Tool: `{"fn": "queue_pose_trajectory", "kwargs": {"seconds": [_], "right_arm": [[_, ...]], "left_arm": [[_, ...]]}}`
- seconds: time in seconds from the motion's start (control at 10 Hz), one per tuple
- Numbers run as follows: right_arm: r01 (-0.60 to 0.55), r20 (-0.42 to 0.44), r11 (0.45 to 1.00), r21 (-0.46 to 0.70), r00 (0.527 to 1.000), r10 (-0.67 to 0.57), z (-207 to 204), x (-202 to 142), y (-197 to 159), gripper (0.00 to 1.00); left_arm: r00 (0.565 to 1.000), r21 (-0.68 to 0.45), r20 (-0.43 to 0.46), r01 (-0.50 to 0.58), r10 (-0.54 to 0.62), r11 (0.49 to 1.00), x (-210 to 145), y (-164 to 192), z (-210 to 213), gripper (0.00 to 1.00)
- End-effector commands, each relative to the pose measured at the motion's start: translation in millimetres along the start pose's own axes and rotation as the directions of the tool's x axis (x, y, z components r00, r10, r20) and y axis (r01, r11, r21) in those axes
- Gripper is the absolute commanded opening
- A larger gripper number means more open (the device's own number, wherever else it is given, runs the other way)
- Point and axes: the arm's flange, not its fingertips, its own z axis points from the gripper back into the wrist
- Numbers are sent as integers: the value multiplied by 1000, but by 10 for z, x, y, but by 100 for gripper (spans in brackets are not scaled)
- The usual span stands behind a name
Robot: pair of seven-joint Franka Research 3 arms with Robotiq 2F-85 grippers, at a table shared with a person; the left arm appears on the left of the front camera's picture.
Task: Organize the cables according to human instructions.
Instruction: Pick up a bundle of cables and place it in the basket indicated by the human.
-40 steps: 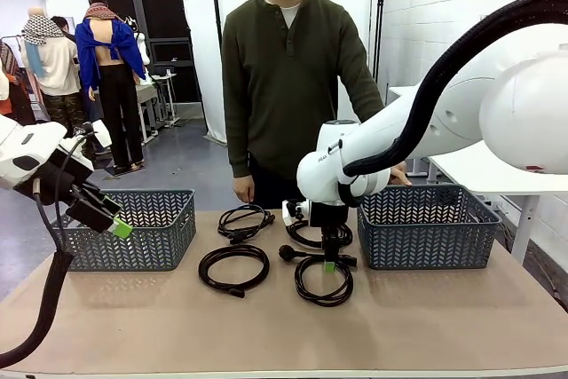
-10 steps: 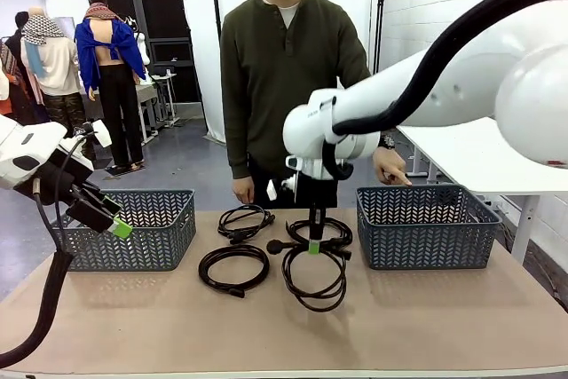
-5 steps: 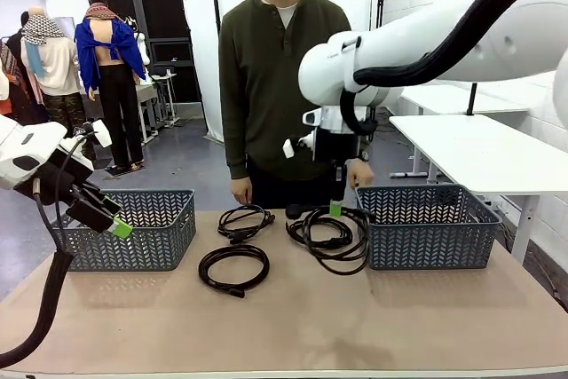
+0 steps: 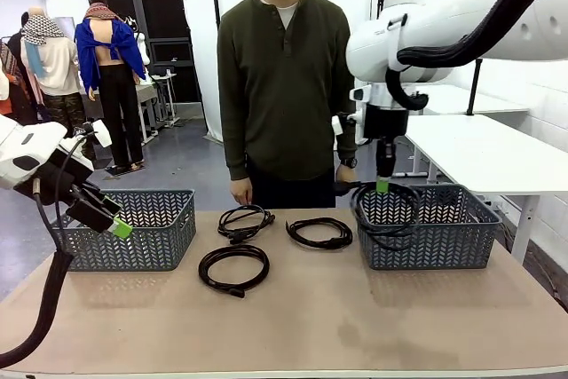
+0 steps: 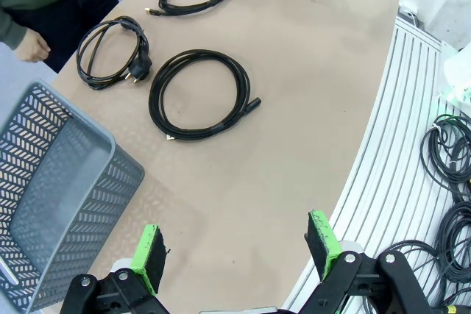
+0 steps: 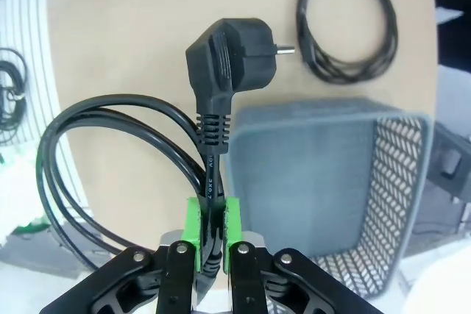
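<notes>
Black cord wound in a round loop, the held cable (image 6: 211, 137), hung from the right gripper (image 6: 211, 218). The gripper's green pads (image 6: 193, 222) were pinched on the cord just below the ribbed strain relief of its chunky black plug (image 6: 229, 60). In the front view the loop hung clear of the table at the left end of the right basket (image 4: 444, 237), a grey plastic lattice bin. Whether the lower turns were inside the basket wall or in front of it could not be told. In the right wrist view the plug stood over bare table top, just beside the basket's edge.

Three more black looped cables lay flat on the tan table (image 4: 311, 335), between the two baskets and apart from one another:
- the far right cable (image 6: 344, 76), nearest the right basket;
- the far left cable (image 5: 140, 69), a looser bundle with its plugs lying together;
- the near cable (image 5: 154, 97), a neat ring closer to the robot's side.

The left basket (image 4: 151, 237), of the same grey lattice, stood at the table's left end. The left gripper (image 5: 235, 244) hung above the table just in front of that basket, tilted, with its jaws spread wide over bare table top.

The person (image 4: 284, 86), in a dark olive long-sleeved shirt, stood at the far side of the table. One hand (image 4: 241, 190) hung low behind the far left cable. The other hand (image 4: 346, 173) was near the right arm, beside the right basket's far left corner.
</notes>
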Motion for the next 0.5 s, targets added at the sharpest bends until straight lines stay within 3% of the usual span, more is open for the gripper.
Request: {"fn": "queue_pose_trajectory", "kwargs": {"seconds": [0.0,0.4], "right_arm": [[-22,-57,1000,-11,998,21,116,-170,-166,0],[-7,-71,1000,2,997,7,206,-372,-441,0]], "left_arm": [[1000,-17,12,4,-4,1000,-18,24,-3,100],[1000,-17,12,4,-4,1000,-18,24,-3,100]]}}
